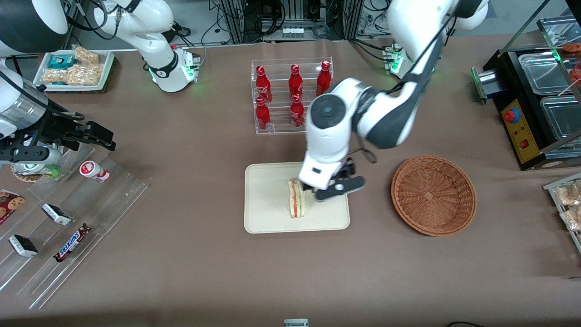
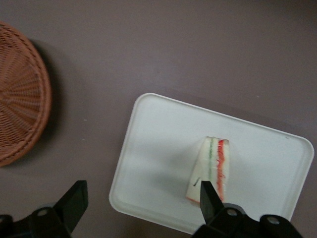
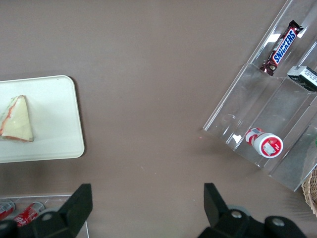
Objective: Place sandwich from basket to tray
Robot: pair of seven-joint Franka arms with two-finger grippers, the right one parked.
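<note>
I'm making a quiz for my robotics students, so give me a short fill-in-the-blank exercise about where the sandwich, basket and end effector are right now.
1. The sandwich stands on the cream ____.
2. The wicker basket holds ____ sandwiches.
3. The end effector hovers over the tray with its fingers ____.
4. The rack farther from the front camera than the tray holds red ____.

Missing words: tray; no; open; bottles

Bent at the elbow, reaching down over the tray (image 1: 268, 218), wrist pointing straight at it. Gripper (image 2: 141, 196) hovering well above the tray's basket-side half, fingers (image 2: 74, 198) spread wide apart, clasping nothing.
</note>
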